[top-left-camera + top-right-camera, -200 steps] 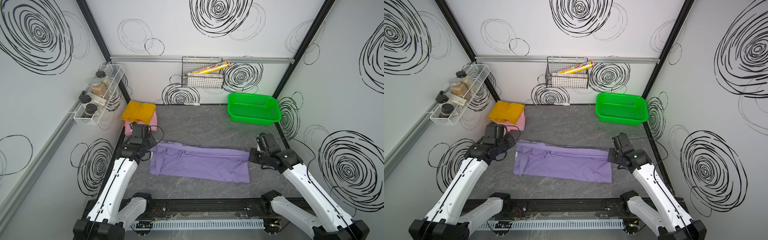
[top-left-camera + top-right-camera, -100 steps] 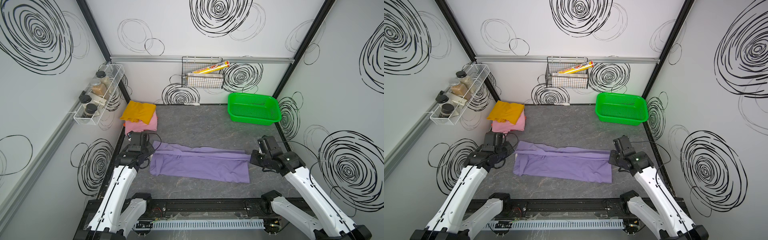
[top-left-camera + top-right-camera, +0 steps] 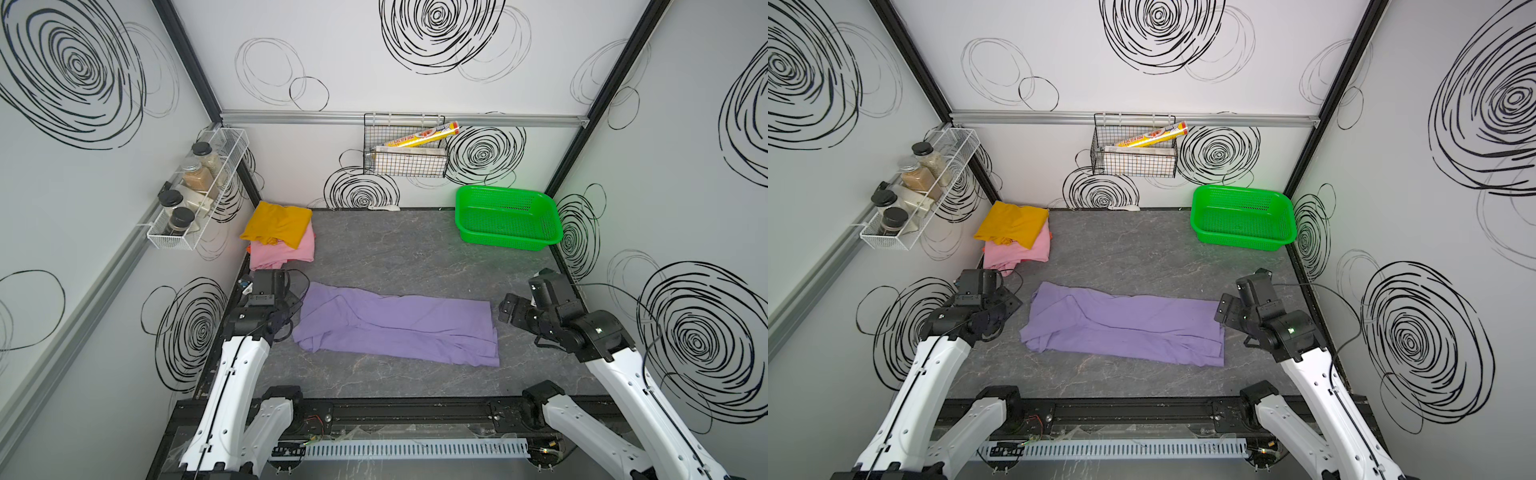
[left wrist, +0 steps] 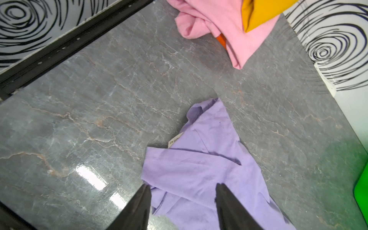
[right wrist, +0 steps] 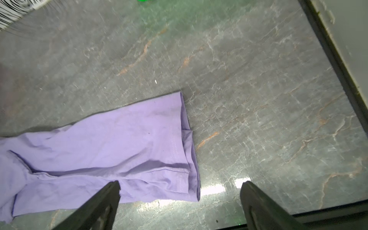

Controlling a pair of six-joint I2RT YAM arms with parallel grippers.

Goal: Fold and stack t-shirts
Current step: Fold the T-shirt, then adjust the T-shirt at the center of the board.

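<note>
The lavender t-shirt point(image 3: 395, 328) point(image 3: 1125, 328) lies flat as a long folded strip across the middle of the table. A mustard-yellow t-shirt point(image 3: 276, 224) point(image 4: 262, 12) rests folded on a pink t-shirt point(image 3: 282, 251) point(image 4: 219, 18) in the far left corner. My left gripper point(image 3: 296, 301) point(image 4: 182, 186) hovers open at the strip's left end, with lavender cloth point(image 4: 199, 169) below its fingers and nothing gripped. My right gripper point(image 3: 505, 309) point(image 5: 181, 183) is wide open just off the strip's right hem point(image 5: 185, 139) and holds nothing.
A green perforated basket point(image 3: 507, 218) point(image 3: 1241, 216) stands at the far right corner. A white wire rack of jars point(image 3: 195, 195) hangs on the left wall. A black wire basket point(image 3: 405, 151) with boxes hangs on the back wall. Black frame rails edge the table.
Both grippers went from shut to open and let go of the lavender shirt's ends. The left gripper came nearer from beside the pink and yellow stack. The strip now lies still.
</note>
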